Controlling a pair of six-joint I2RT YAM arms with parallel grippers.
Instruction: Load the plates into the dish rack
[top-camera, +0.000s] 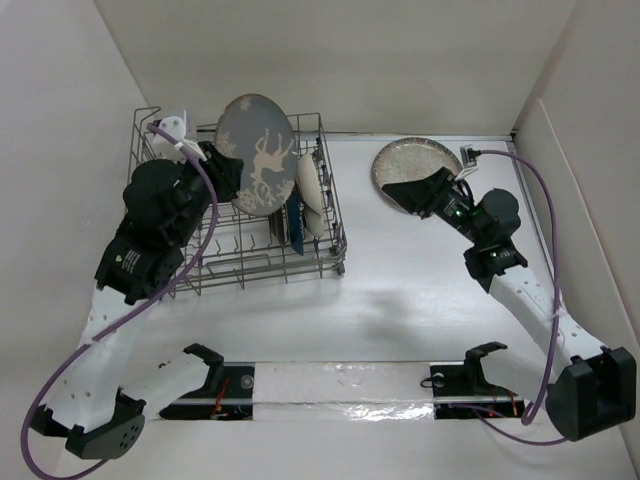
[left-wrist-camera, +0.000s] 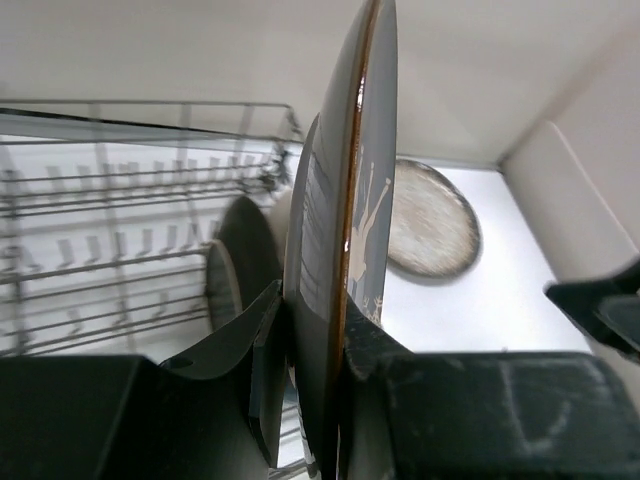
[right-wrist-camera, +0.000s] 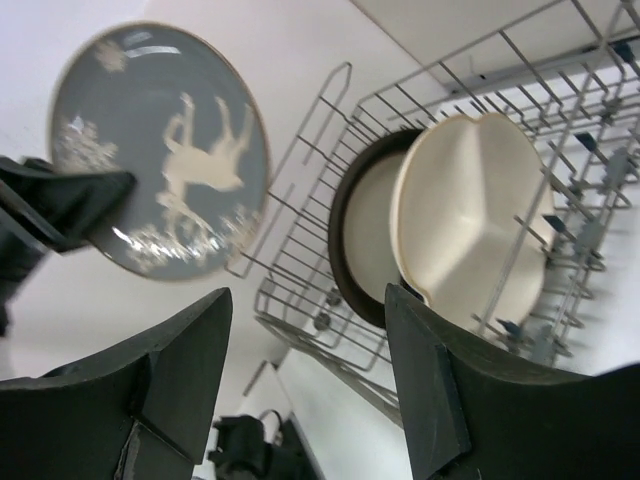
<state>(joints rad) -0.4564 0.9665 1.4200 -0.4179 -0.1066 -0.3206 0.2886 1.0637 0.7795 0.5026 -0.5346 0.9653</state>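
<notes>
1. Plain white counter boxed in by white walls, nothing else going on in the background.
2. The grey deer plate is up on its edge over the back half of the dish rack. It's round, so there's no real long axis. It stands roughly upright and leans a bit, with the deer face turned toward the right side of the counter.
3. The left tool is clamped narrow on that plate's rim, one finger on each face. I'd guess it's held by the edge so it can slide down between the tines. Can't tell if the bottom edge is touching the wires.
4. Just beside it in the rack, the cream three-section plate and a rimmed cream plate stand on edge, nearly touching. The blue dish is slotted in near them. They're upright because that's how the tines hold them.
5. The speckled plate lies flat on the counter, well apart from the rack, at the far right.
6. The right tool hovers much higher than that plate, fingers spread wide with nothing between them. Looks to me like it's the last plate left to load.
</notes>
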